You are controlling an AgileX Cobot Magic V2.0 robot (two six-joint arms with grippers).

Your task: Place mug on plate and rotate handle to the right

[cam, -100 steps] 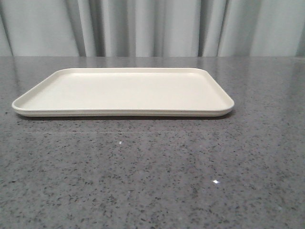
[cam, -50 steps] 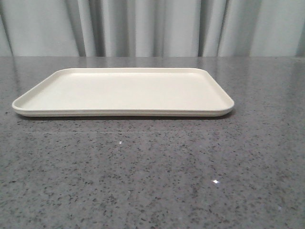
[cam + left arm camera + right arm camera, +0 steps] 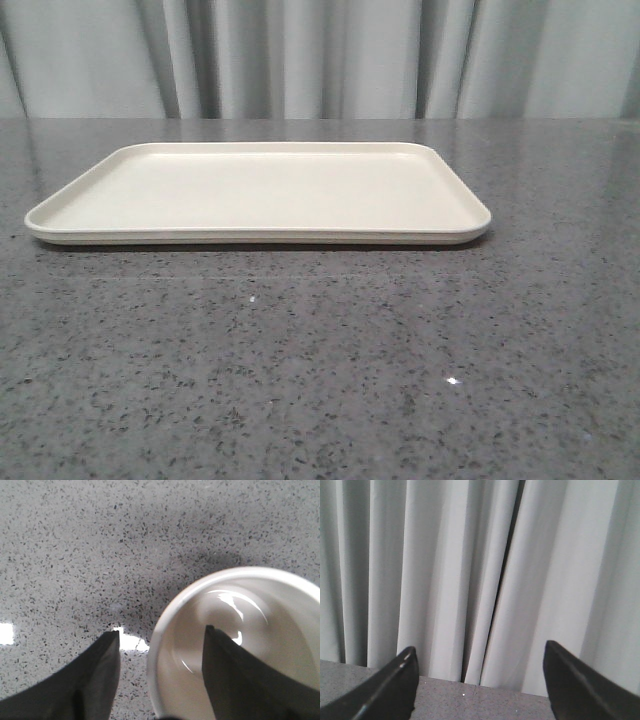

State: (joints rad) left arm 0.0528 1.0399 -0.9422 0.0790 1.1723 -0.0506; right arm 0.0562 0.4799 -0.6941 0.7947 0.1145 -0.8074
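The cream rectangular plate (image 3: 260,190) lies bare on the grey speckled table in the front view. The white mug (image 3: 260,625) shows only in the left wrist view, seen from above, standing on the table. Its handle and smiley face are hidden. My left gripper (image 3: 161,630) is open and straddles the mug's wall: one finger (image 3: 95,675) is outside the rim with table showing between, the other (image 3: 235,675) is inside the mug. My right gripper (image 3: 479,646) is open and empty, pointing at the curtain. Neither gripper nor the mug shows in the front view.
The grey speckled table (image 3: 320,360) runs from the plate to the near edge of the front view. A pale pleated curtain (image 3: 320,55) hangs behind the table's far edge and also shows in the right wrist view (image 3: 470,555).
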